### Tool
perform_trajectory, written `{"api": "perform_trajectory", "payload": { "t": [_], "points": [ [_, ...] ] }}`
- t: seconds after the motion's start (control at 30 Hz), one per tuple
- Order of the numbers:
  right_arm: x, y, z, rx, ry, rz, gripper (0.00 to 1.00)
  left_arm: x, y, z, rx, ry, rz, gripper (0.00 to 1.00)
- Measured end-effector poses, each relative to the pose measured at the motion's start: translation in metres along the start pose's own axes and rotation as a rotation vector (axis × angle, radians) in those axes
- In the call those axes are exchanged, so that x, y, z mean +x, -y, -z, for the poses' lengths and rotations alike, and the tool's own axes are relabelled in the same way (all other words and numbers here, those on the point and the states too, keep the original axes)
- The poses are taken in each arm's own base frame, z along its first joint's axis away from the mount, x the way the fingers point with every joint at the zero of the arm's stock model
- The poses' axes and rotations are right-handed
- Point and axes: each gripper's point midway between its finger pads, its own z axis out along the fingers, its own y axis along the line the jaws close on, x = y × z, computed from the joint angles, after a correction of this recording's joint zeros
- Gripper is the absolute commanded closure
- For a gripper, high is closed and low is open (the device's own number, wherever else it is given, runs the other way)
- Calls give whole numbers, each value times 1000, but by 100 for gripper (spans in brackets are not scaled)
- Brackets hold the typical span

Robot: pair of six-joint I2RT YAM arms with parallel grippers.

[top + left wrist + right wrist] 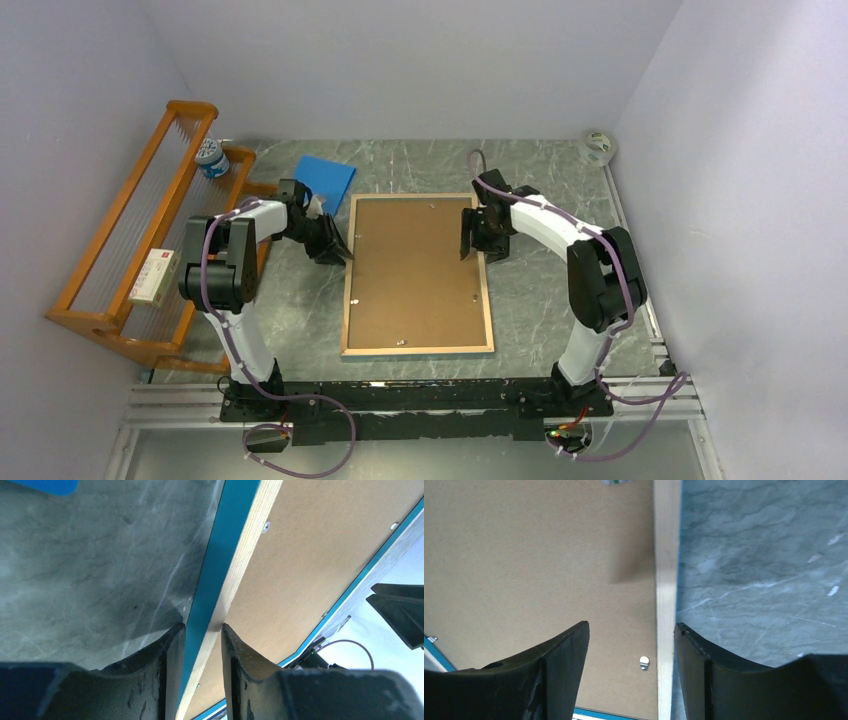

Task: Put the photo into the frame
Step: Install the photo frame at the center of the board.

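Observation:
The frame [417,350] lies face down in the middle of the table, its light wood back and the brown backing board [415,270] facing up. The photo is out of view. My left gripper [338,252] is at the frame's left rail. In the left wrist view the gripper [203,630] has one finger against the turquoise outer side of the rail [235,535] and the other against its inner wood edge. My right gripper [470,245] is over the right rail. In the right wrist view it [631,627] stands open astride the wood rail [666,555], one finger above the board.
An orange wooden rack [130,250] stands along the left wall, with a small box [153,277] and a blue-and-white jar [211,158] on it. A flat blue pad [325,178] lies behind the frame's left corner. A tape roll [598,146] sits at the back right.

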Motion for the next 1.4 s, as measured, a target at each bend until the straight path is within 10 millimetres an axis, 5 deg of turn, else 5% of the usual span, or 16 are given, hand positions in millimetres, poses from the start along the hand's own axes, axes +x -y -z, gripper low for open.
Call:
{"api": "perform_trajectory", "payload": {
  "t": [0.23,0.5,0.73,1.0,1.4],
  "points": [
    [3,-37,-2,-83,30,50,46,8,3,-5,5,-17,-7,77],
    [9,-68,-3,-139,55,87,38,12,14,-12,21,-17,-23,71],
    [11,-24,-2,80,94,39,27,13,14,-14,13,-9,-18,68],
    [43,22,4,243,40,19,30,13,14,-15,3,-5,-21,68],
    [66,33,-1,261,-36,22,39,13,14,-14,2,-7,-28,69]
  ]
}}
